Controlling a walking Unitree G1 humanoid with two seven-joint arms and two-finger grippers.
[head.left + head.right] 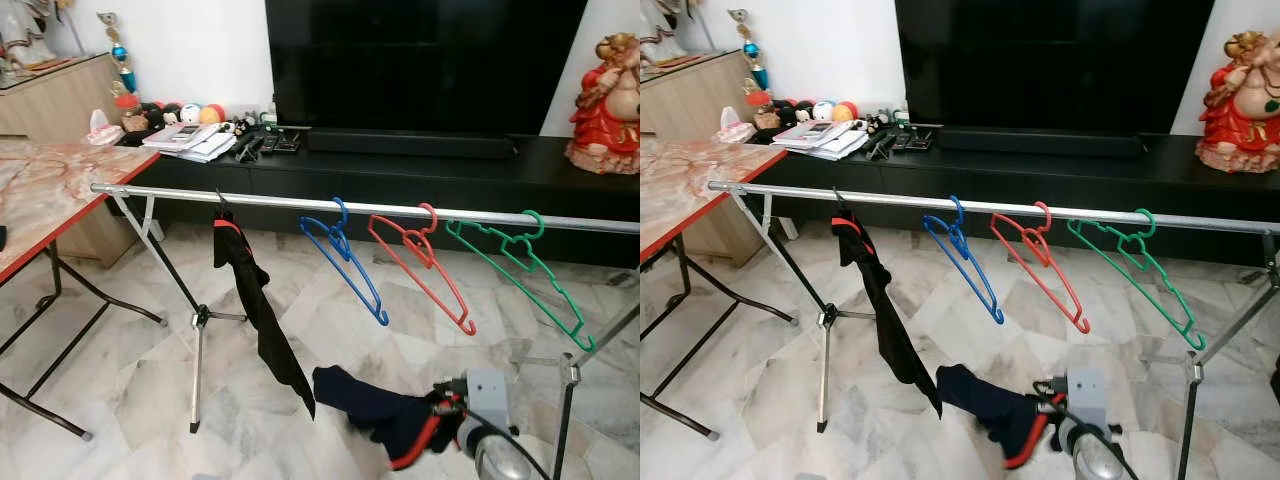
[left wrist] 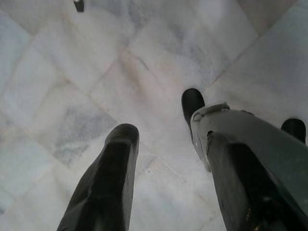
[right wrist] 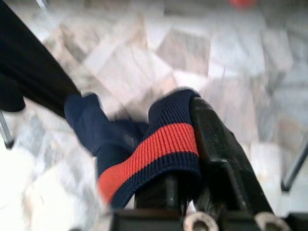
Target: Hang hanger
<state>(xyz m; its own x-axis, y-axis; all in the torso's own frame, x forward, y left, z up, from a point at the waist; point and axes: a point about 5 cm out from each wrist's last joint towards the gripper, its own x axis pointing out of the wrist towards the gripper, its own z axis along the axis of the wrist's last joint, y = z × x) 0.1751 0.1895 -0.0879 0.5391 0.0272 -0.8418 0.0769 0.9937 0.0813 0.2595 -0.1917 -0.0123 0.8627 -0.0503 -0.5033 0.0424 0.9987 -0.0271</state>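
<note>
Three thin plastic hangers, blue hanger, red hanger and green hanger, hang hooked on the metal rail, beside a black garment. Right gripper pinches a ribbed navy knit with red stripe, low above marble floor. Left gripper fingers spread, empty. No legible writing.

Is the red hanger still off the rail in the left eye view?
No. The red hanger hangs by its hook on the rail, between the blue hanger and the green hanger.

home living room, television, marble floor
</note>
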